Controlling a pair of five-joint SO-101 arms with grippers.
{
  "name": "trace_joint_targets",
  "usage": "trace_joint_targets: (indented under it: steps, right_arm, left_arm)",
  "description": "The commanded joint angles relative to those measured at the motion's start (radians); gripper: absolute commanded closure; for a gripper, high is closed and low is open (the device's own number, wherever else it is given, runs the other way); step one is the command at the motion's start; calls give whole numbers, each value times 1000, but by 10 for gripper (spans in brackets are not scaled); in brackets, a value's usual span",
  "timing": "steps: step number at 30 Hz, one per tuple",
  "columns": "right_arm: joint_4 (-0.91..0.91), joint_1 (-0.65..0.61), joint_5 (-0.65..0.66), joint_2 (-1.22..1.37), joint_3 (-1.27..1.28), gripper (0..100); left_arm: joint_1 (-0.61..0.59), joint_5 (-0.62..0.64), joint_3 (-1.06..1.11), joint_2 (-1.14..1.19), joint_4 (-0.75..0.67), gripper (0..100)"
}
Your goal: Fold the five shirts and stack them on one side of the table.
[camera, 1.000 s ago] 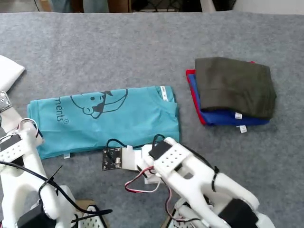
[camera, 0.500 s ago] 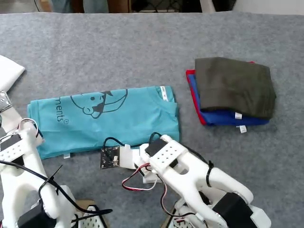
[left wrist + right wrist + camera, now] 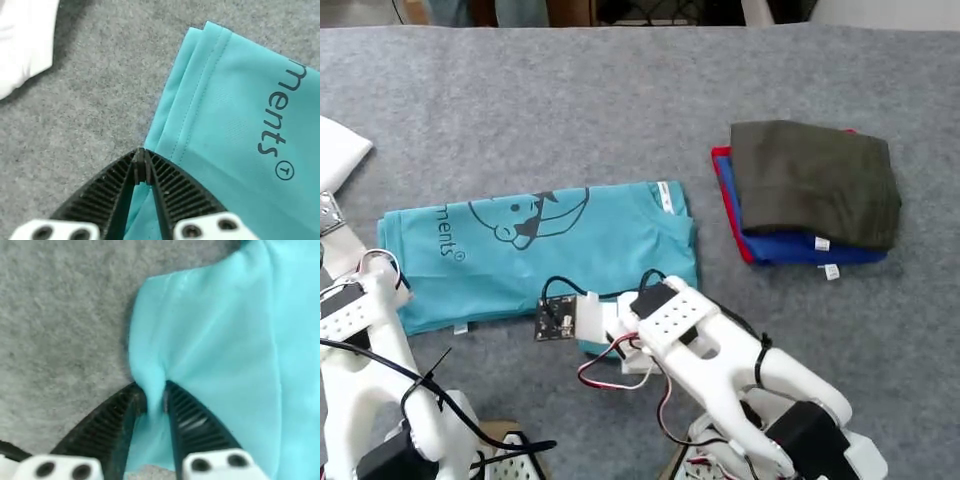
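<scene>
A teal shirt (image 3: 540, 250) with a dark print lies folded lengthwise on the grey table. My left gripper (image 3: 141, 162) is shut on nothing, just above the shirt's (image 3: 240, 100) left edge. My right gripper (image 3: 155, 395) is shut on a raised pinch of teal cloth (image 3: 225, 330) at the near edge, below the collar end. In the high view the left arm (image 3: 365, 305) is at the lower left and the right arm (image 3: 680, 320) at the lower centre. Folded shirts are stacked at the right: olive (image 3: 815, 180) on blue (image 3: 790, 248) on red (image 3: 722, 160).
A white shirt (image 3: 338, 150) pokes in at the left edge, close to my left gripper in the left wrist view (image 3: 22, 40). Bare grey felt (image 3: 620, 100) stretches behind the teal shirt and between it and the stack.
The right arm shifted a little left, then back toward the shirt, and a small bunch of teal cloth now shows under its gripper. The left arm has not moved.
</scene>
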Motion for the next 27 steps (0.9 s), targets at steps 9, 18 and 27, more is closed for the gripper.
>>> trace_joint_targets:
  steps: [9,18,27]
  right_arm:
    - [261,87,17,211,-427,985]
    - [519,161,147,509,-977,985]
    - [643,163,282,869,-1495,985]
  left_arm:
    - [-15,11,-2,-21,-17,970]
    - [-15,11,-2,-21,-17,970]
    - [-15,11,-2,-21,-18,970]
